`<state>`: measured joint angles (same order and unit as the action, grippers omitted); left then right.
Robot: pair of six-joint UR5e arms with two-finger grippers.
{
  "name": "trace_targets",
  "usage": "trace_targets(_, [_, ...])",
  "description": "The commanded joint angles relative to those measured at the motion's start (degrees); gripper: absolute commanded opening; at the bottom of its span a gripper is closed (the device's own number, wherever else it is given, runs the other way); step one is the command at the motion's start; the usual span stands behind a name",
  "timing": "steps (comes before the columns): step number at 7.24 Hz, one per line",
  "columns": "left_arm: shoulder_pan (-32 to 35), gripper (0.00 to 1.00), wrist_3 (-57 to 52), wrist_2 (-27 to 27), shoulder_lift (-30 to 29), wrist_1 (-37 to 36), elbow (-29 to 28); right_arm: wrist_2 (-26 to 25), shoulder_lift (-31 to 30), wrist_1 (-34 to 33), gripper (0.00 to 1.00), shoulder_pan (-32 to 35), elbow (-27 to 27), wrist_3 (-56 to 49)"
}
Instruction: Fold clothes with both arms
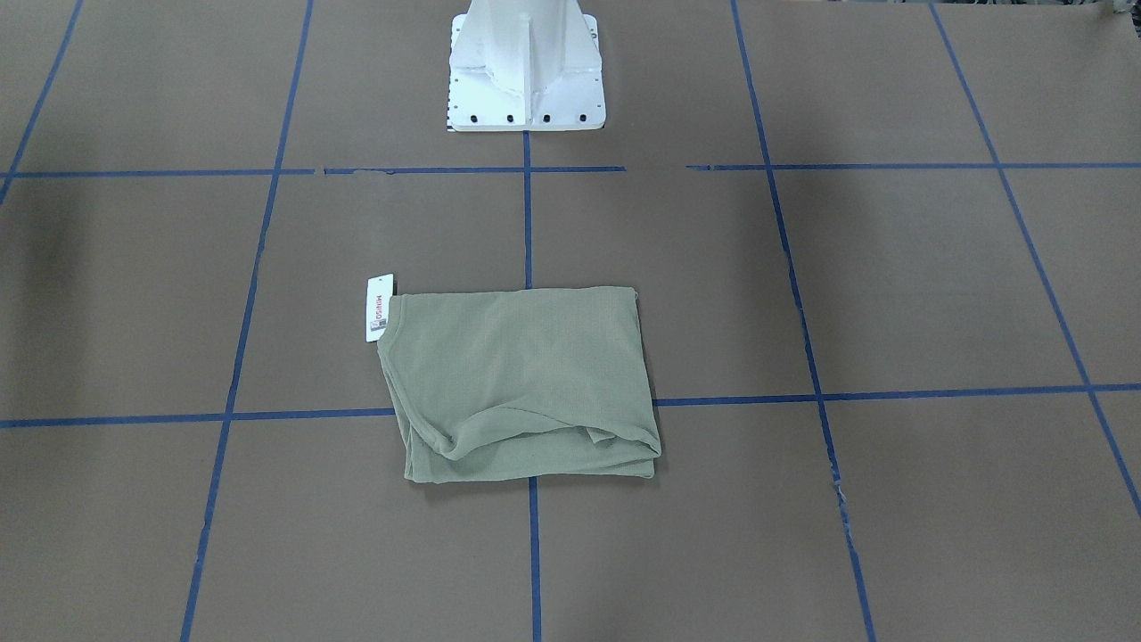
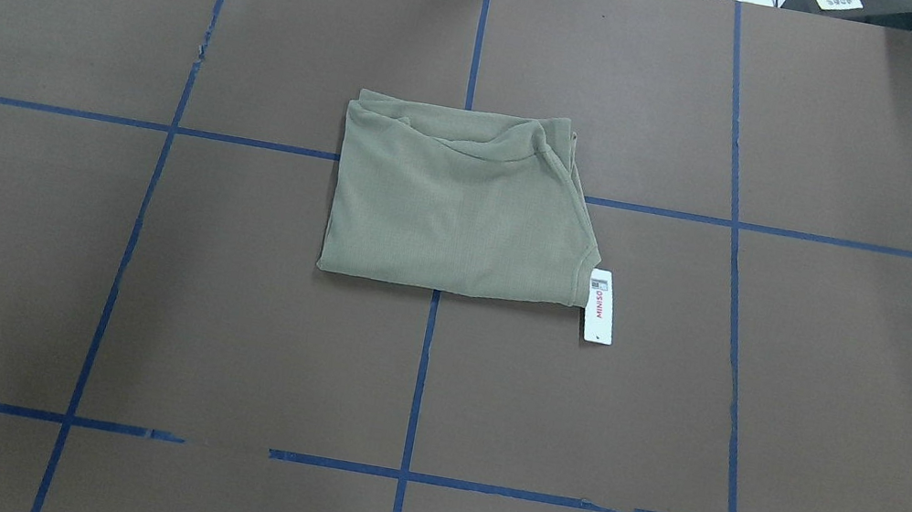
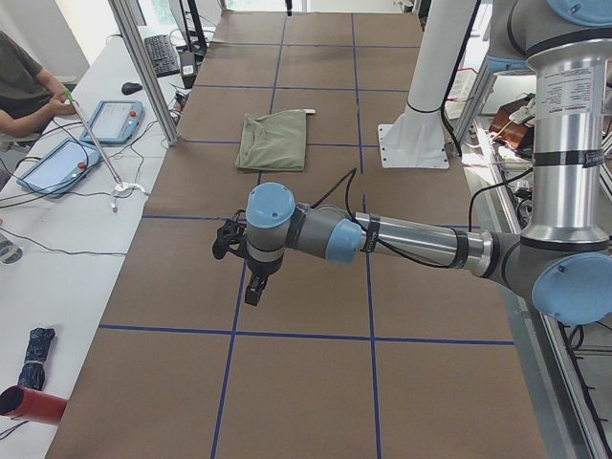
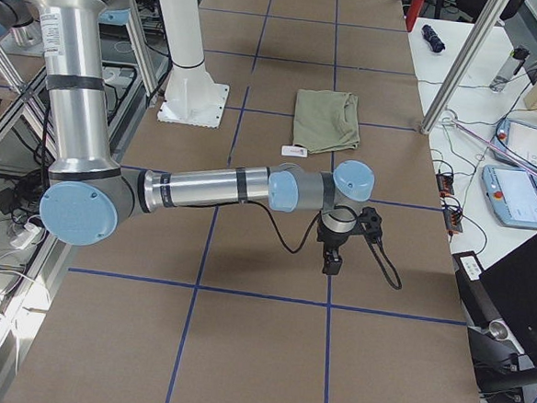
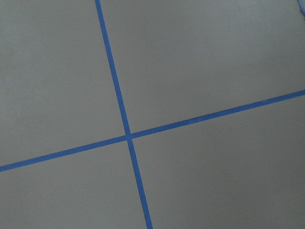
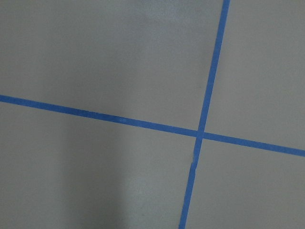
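The clothes (image 2: 459,210) are one sage-green shirt, folded into a compact rectangle at the table's middle, also seen in the front view (image 1: 521,383). Its white hang tag (image 2: 600,306) sticks out at one corner. Neither arm touches it. The left gripper (image 3: 253,287) hangs over bare brown paper far from the shirt, toward the table's left end. The right gripper (image 4: 332,259) hangs likewise toward the right end. Both show only in the side views, so I cannot tell whether they are open or shut. Both wrist views show only brown paper and crossing blue tape.
The white pedestal base (image 1: 526,71) stands behind the shirt. Blue tape lines (image 2: 420,380) grid the brown table cover. A person (image 3: 24,86) sits at a side bench with tablets (image 3: 57,164). Metal frame posts (image 3: 143,67) rise at the table's far edge.
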<state>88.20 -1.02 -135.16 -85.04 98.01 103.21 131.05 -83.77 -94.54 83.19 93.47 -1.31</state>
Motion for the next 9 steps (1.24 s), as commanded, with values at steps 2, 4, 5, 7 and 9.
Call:
trace_targets(2, [-0.04, 1.0, -0.04, -0.01, 0.58, 0.16, 0.41, 1.91, -0.34, 0.06, 1.0, -0.14, 0.22, -0.1])
trace_targets(4, [-0.13, 1.0, -0.21, -0.01, 0.58, 0.07, 0.59, 2.63, 0.1, 2.93, 1.0, -0.93, 0.22, -0.01])
trace_targets(5, [-0.13, 1.0, -0.21, -0.01, 0.58, 0.07, 0.59, 2.2, -0.33, 4.18, 1.0, -1.45, 0.13, -0.09])
trace_targets(7, [-0.22, 1.0, -0.21, -0.01, 0.58, 0.16, 0.33, 1.76, -1.12, 4.19, 1.0, -1.46, 0.22, -0.88])
trace_targets(9, [-0.22, 1.0, -0.21, -0.01, 0.58, 0.07, 0.68, 1.76, -1.13, 4.1, 1.0, -1.37, 0.13, -0.89])
